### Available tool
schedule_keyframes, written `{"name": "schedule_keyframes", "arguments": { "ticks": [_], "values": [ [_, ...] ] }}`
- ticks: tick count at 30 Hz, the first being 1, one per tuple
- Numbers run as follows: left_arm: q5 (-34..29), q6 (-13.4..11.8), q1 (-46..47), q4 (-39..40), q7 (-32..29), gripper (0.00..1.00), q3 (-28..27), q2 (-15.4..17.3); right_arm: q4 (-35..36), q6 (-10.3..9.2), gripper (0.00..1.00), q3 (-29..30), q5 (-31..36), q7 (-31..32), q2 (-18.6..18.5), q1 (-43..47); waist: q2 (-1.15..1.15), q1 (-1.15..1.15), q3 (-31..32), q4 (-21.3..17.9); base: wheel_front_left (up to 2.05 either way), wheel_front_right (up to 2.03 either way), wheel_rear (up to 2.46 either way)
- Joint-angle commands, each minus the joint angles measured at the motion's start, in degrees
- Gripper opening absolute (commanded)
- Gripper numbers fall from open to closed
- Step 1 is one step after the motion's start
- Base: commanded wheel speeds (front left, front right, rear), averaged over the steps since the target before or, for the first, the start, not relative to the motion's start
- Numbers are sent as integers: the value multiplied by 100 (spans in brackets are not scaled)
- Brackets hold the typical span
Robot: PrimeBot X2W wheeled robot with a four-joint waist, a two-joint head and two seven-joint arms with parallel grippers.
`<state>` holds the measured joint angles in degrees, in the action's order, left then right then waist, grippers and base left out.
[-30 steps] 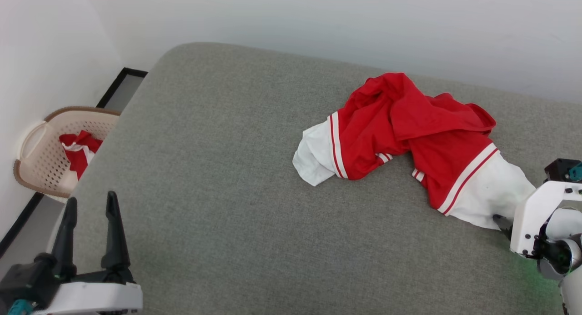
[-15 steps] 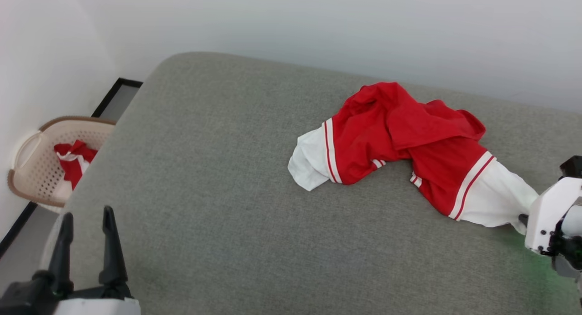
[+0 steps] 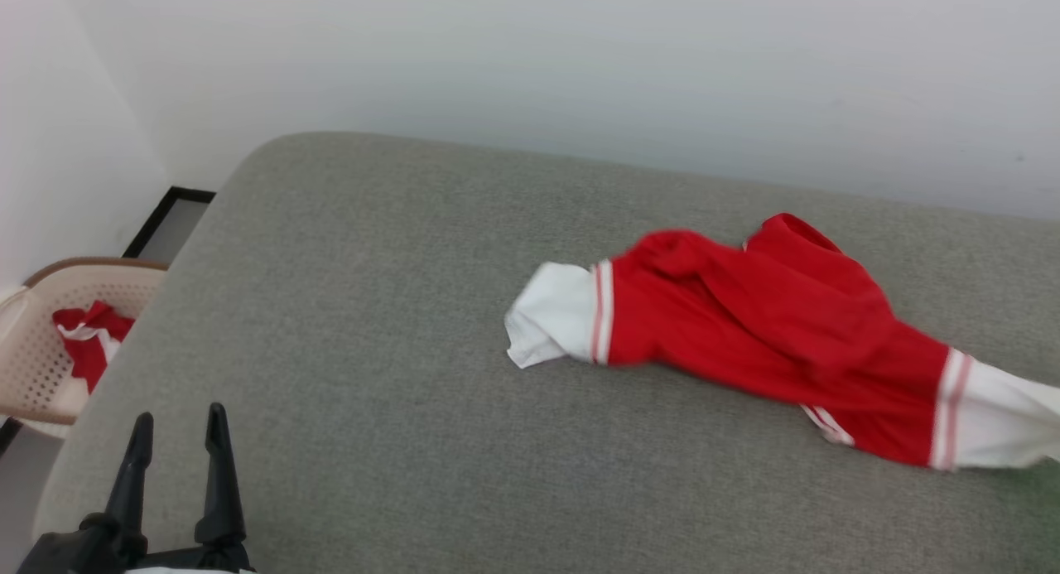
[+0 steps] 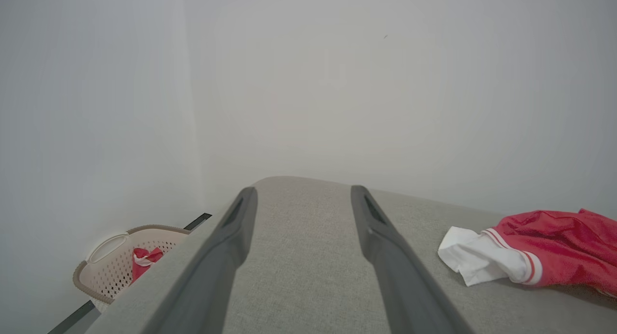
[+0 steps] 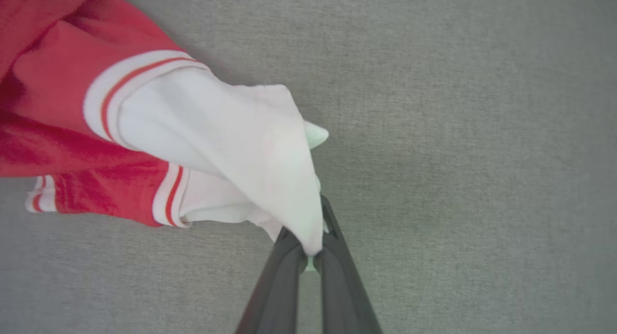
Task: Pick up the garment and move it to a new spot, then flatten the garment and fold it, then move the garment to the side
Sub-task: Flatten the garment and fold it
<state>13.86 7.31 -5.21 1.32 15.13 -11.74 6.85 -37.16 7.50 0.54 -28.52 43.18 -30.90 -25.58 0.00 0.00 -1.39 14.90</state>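
The garment [image 3: 770, 334], a red shirt with white sleeves and striped trim, lies stretched across the right half of the grey cushioned surface [image 3: 373, 309]. One white sleeve [image 3: 551, 313] points left; the other runs off the right edge of the head view. In the right wrist view my right gripper [image 5: 311, 249] is shut on the tip of that white sleeve [image 5: 250, 146], lifting it above the cushion. My left gripper [image 3: 174, 429] stands open at the lower left, far from the shirt. The left wrist view shows its two fingers [image 4: 231, 247] spread over bare cushion, the garment [image 4: 530, 252] off to the right.
A beige perforated laundry basket [image 3: 33, 342] with another red and white cloth [image 3: 83, 342] in it stands on the floor left of the cushion. A pale wall runs along the cushion's far edge. Bare grey cushion lies between my left gripper and the shirt.
My right gripper closed on the white sleeve and pulled it right, stretching the crumpled shirt out. The head camera tilted, so the scene sits lower and the right gripper left the head view.
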Motion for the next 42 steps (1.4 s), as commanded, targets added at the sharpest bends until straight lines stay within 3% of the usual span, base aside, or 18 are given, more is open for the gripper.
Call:
{"name": "schedule_keyframes", "arguments": {
  "ticks": [1, 7, 14, 17, 18, 19, 29, 36, 42],
  "values": [
    [4, 17, -40, -1, -1, 100, 9, 32, 14, -2, 0, 92, -47, 40, -106, 107, 0, 0, 22, -59, 0, 0, 0],
    [82, 19, -16, -2, -1, 100, 70, 116, -100, -2, 0, 486, 200, 56, -326, 277, 0, 0, -35, -138, 0, 0, 0],
    [110, 20, 87, 14, -1, 100, 172, 113, -481, -2, 0, 871, 578, -192, -23, 103, 0, 0, -178, -140, 0, 0, 0],
    [155, 21, 126, -8, -1, 100, 261, 144, -619, -2, 41, 979, 750, -357, 84, -25, 0, 0, -212, -139, 0, 0, 0],
    [170, 21, 132, -7, -1, 100, 270, 156, -651, -2, 78, 994, 831, -412, 111, -64, 0, 0, -219, -146, 0, 0, 0],
    [185, 21, 140, -3, -1, 100, 280, 171, -670, -2, 100, 999, 888, -444, 138, -111, 0, 0, -222, -158, 0, 0, 0],
    [365, 21, 142, 83, -1, 100, 418, 378, -353, -2, 100, 836, 980, -665, 278, -291, 0, 0, -168, -445, 0, 0, 0],
    [605, 21, 240, 137, -1, 100, 809, 722, 630, -2, 100, 692, 730, -1269, 496, -61, 0, 0, -194, -792, 0, 0, 0],
    [951, 21, 471, 209, -165, 100, 1353, 1218, 1560, -2, 100, 580, 688, -2048, 781, 291, 0, 0, -270, -1110, 0, 0, 0]
  ]
}}
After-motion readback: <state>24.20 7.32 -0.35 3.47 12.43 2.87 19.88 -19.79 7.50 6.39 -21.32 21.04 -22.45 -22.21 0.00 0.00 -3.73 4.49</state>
